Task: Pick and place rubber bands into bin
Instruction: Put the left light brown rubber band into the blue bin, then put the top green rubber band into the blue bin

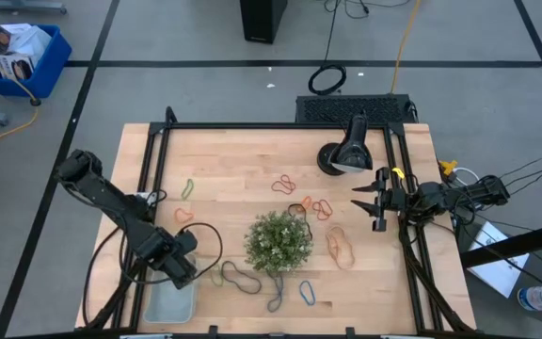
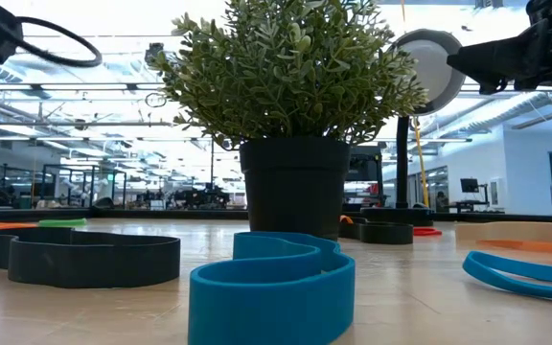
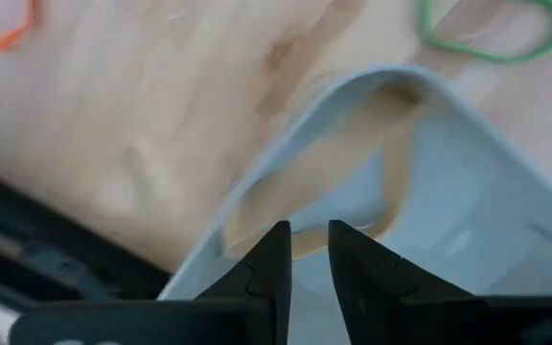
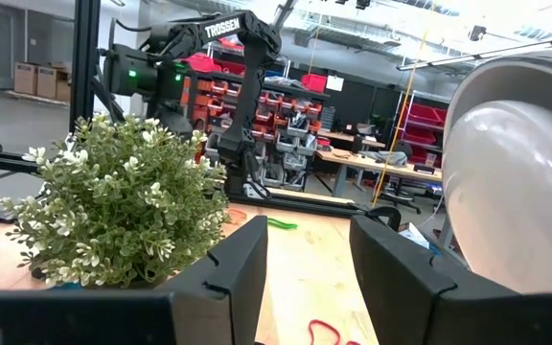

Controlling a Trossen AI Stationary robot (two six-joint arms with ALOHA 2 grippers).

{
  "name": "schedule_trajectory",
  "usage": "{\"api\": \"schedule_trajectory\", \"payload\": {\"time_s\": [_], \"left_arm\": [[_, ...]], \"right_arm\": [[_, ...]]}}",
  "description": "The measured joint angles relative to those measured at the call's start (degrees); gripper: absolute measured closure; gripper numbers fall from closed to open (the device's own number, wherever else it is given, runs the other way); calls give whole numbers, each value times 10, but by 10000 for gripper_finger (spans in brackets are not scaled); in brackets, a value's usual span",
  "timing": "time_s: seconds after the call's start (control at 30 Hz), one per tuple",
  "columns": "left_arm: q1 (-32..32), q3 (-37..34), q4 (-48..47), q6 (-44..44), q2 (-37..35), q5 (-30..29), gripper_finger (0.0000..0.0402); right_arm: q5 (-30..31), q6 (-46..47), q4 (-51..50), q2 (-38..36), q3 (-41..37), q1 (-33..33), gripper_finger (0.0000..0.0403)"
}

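The left gripper (image 1: 179,266) hovers directly over the far end of the pale blue bin (image 1: 158,307). Its fingers (image 3: 271,259) stand a narrow gap apart, and nothing is visibly clamped between the pads. Just beyond the fingertips, a tan rubber band (image 3: 391,182) lies inside the bin against its rounded corner wall. The gripper position over the bin interior is consistent with a release: judged from this, the band has been deposited and the fingers are parted only as far as needed to let it fall.

Outward from the left gripper, a green band (image 3: 492,38) and an orange band (image 3: 3,34) lie on the wooden table (image 1: 233,169) just outside the bin rim. Farther off, toward the table centre, a dark grey-green band (image 1: 238,276) and a blue band (image 1: 307,293) lie near the potted plant (image 1: 278,241). Beyond the plant are several orange-red bands (image 1: 283,185) and a tan band (image 1: 340,245). Most bands remain on the table, so the task is judged to be at an early stage.

The right gripper (image 1: 376,201) waits at the right side of the table, beside the black desk lamp (image 1: 346,151). Its fingers are partly open and hold nothing.
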Motion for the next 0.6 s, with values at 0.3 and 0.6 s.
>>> {"api": "schedule_trajectory", "payload": {"time_s": [0.3,0.6], "left_arm": [[0,0,96,15,0,44,325],[17,18,94,61,-21,23,325]], "right_arm": [[0,-1,0,0,0,0,259],[0,-4,0,0,0,0,258]]}}
